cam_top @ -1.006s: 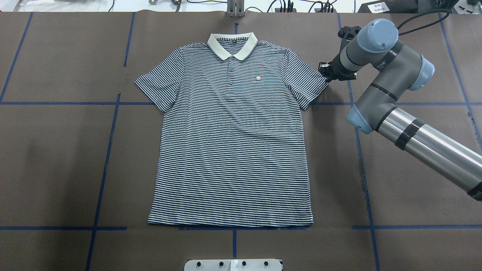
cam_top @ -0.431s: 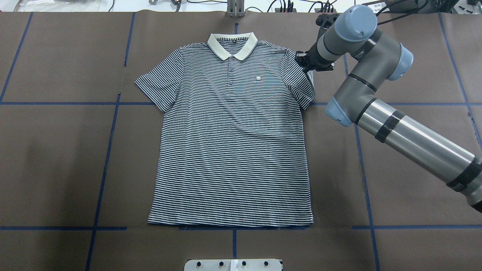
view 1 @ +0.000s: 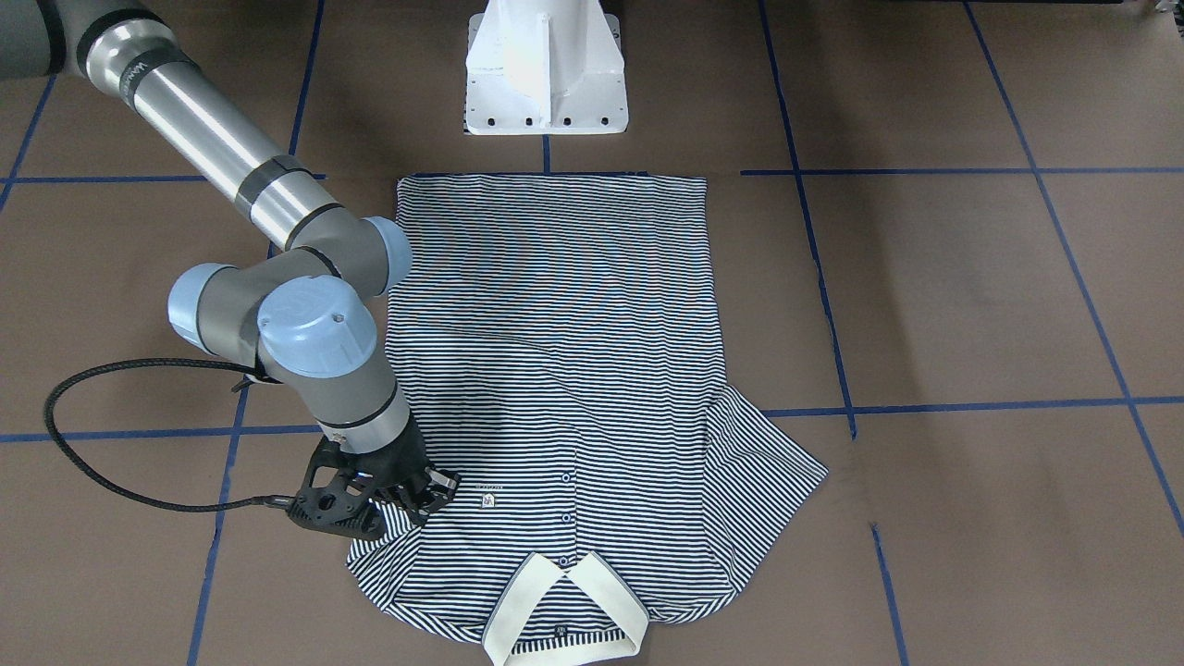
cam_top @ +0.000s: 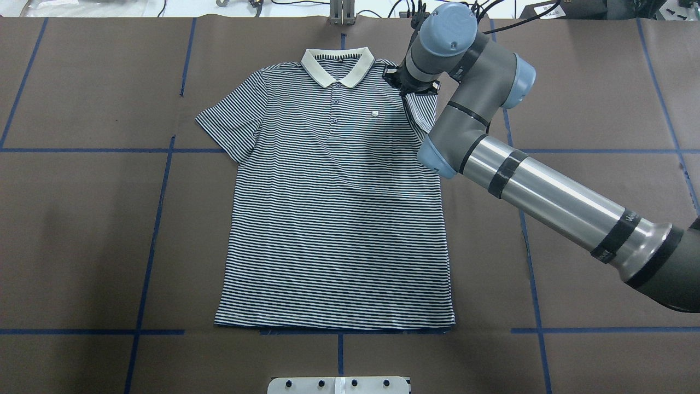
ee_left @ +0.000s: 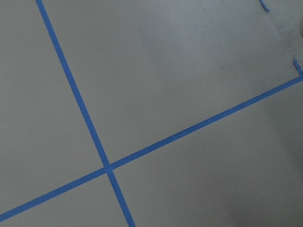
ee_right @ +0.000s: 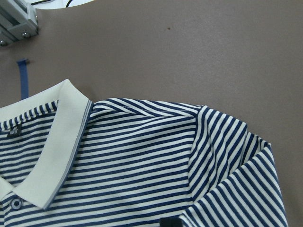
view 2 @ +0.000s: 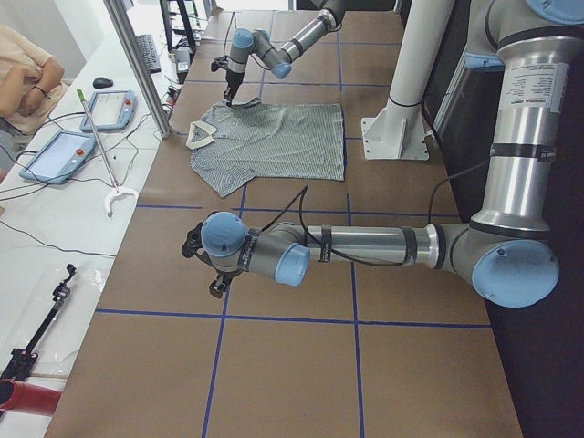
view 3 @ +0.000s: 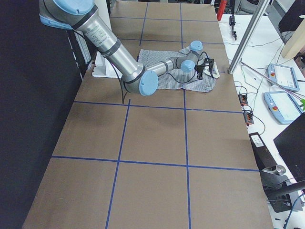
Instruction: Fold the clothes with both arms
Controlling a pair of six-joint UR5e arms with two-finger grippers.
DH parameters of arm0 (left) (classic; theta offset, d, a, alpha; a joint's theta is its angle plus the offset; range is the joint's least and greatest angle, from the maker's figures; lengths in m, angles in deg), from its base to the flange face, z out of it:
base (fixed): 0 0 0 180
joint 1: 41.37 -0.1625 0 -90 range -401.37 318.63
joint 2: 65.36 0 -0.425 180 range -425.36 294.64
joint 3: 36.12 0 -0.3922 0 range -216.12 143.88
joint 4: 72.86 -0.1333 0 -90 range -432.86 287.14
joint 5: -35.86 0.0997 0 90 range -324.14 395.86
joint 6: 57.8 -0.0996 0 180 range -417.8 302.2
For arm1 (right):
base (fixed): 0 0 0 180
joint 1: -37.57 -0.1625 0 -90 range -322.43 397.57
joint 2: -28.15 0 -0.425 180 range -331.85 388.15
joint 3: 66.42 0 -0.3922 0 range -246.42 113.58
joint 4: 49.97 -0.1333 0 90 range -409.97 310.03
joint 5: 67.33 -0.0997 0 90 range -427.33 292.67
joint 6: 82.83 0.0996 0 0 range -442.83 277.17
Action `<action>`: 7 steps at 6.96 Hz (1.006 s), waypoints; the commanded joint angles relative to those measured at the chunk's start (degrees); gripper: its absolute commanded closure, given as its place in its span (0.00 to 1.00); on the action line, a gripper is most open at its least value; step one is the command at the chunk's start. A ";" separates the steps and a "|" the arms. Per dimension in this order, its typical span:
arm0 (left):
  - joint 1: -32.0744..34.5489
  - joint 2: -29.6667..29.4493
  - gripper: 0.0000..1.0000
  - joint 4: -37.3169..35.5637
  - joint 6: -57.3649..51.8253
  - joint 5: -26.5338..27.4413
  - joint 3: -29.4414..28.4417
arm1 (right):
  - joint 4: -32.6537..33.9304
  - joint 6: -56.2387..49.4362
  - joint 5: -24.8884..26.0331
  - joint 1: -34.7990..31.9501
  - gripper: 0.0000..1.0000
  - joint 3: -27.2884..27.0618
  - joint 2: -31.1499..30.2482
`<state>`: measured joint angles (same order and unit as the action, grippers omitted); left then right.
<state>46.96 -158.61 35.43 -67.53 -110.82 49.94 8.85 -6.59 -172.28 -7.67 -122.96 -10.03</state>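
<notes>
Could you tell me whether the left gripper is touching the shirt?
No, the left side view shows the left gripper over the table, well apart from the shirt.

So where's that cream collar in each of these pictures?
Front-facing: collar at bottom centre.
Overhead: collar at top centre.
Left side: collar in the upper left.
Right side: collar tiny, in the upper right.
Left wrist: not in it.
Right wrist: collar at the left edge.
Shared landmark: in the four room views, the white pedestal stands past the hem of the shirt, opposite the collar.
</notes>
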 commanded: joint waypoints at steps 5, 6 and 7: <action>-0.35 -1.31 0.00 -0.01 1.28 -3.76 0.43 | -0.28 0.32 1.94 0.60 0.00 2.76 2.74; -1.92 -4.63 0.00 0.08 8.43 -3.96 0.77 | -0.02 0.67 1.51 0.16 0.00 -1.42 1.36; -6.20 -6.75 0.00 2.08 14.67 -3.70 1.47 | 0.07 1.63 0.89 0.16 0.00 -8.16 -3.00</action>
<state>44.49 -162.62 35.98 -59.94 -114.34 50.78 8.77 -5.82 -170.78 -7.36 -124.55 -9.32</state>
